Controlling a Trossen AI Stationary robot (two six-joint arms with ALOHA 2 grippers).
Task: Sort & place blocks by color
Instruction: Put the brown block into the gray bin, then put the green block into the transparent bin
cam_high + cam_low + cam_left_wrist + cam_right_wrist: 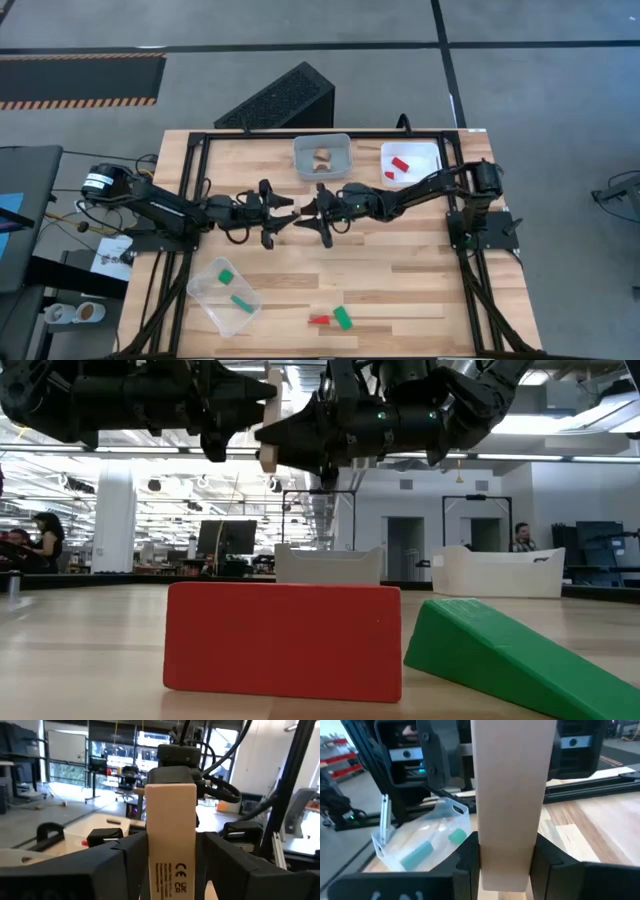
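Behind the wooden table (400,270) an open workshop stretched away, with people seated far off. Mid-table, both arms met above the boards in a handover: a plain wood bar (170,845) stood between them, off the surface. The right end effector (322,212) was clenched on the bar, its fingers flush against it in the right wrist view; the left end effector (272,214) flanked the same bar, but whether it still gripped or had let go I cannot tell. A bin (322,157) with wood pieces sat just behind, a red-block bin (410,163) beside it, a green-block bin (224,295) near the front. A red block (318,320) and green block (343,318) remained loose. Next, likely, the left releases fully and the right carries the bar to the wood bin
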